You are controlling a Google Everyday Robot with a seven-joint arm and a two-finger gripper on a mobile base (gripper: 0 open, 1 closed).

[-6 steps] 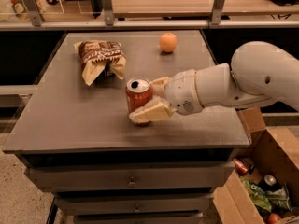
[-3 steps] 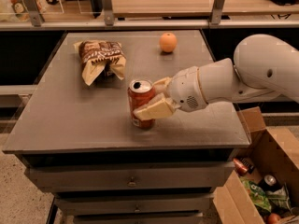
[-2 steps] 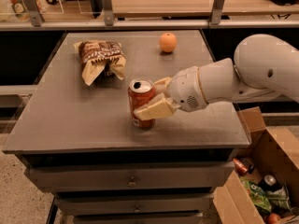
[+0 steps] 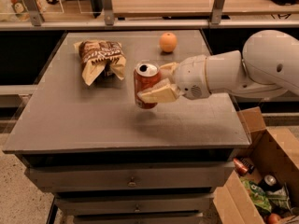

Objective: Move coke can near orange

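Note:
The coke can (image 4: 144,81), red with a silver top, is held upright a little above the grey table top (image 4: 93,120), near its middle. My gripper (image 4: 158,84) reaches in from the right and is shut on the can, one cream finger (image 4: 156,95) across its front and the other behind it. The orange (image 4: 168,42) sits on the table at the far side, beyond the can and slightly to its right, clearly apart from it.
A brown and tan snack bag (image 4: 99,59) lies at the far left of the table. An open cardboard box (image 4: 261,181) with cans and packets stands on the floor at the right. Drawers (image 4: 133,181) run under the table. A railing (image 4: 154,24) crosses behind.
The can was standing on the table with the gripper around it; it is now lifted off the surface and has moved slightly right and toward the orange.

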